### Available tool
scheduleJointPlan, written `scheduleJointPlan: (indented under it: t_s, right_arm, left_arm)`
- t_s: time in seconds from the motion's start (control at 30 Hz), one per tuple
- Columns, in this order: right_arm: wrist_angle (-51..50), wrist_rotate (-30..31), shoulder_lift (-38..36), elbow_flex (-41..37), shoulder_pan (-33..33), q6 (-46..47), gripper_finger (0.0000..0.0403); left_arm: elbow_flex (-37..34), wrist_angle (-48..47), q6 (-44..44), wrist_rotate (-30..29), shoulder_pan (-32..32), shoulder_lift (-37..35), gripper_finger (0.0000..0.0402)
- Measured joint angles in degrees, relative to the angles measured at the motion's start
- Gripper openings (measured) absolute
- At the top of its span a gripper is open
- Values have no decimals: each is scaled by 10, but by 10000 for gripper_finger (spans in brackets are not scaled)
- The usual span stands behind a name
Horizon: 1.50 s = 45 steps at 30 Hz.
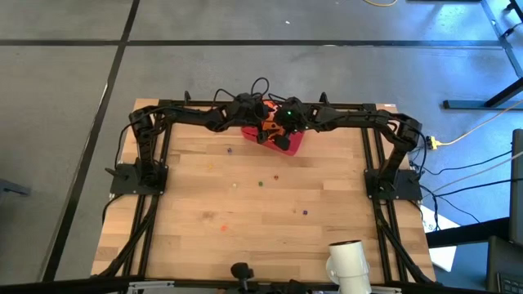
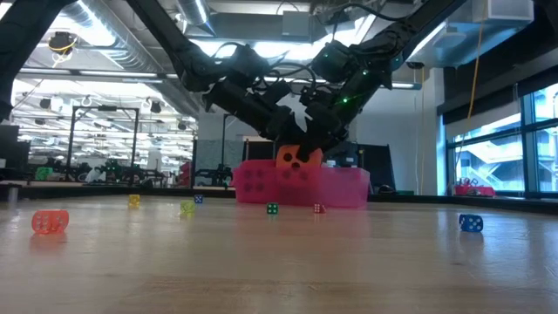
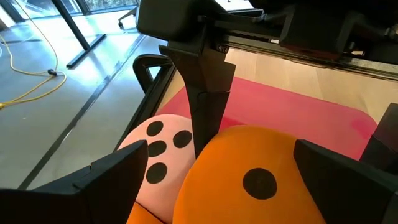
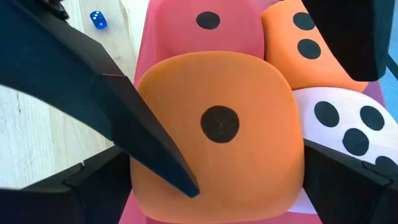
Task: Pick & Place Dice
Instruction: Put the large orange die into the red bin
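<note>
Evidently both arms meet over the pink-red tray at the far edge of the table, and the big dice are bunched in it. From the right wrist view, the right pincer stands with its fingers wide apart on either side of the top orange die, which shows a single pip; a second orange die, a red die and a pale pink die crowd close around it. The left pincer is likewise spread apart, flanking the same orange cube, with a finger of the other arm standing right at the pink die. Neither pincer looks clamped yet.

My judgement: with two pincers framing one cube, only one should close. The right one seems well centred, so it should squeeze flat faces squarely, gently since the cube looks soft, then lift straight up to avoid dragging the neighbours. The left arm would do well to back off first, as the fingers are near enough to collide. Tiny coloured dice lie scattered across the wood, well apart from the tray
</note>
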Motion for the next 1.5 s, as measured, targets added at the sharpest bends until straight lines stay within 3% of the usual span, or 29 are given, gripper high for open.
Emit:
scheduleJointPlan:
  t_s: [1.03, 1.5]
  right_arm:
    - [-3, -1, -9, 3, 12, -47, 400]
    - [-16, 48, -7, 2, 12, -49, 400]
  left_arm:
    - [-2, -69, 8, -4, 1, 1, 400]
    - [-4, -98, -1, -18, 1, -42, 400]
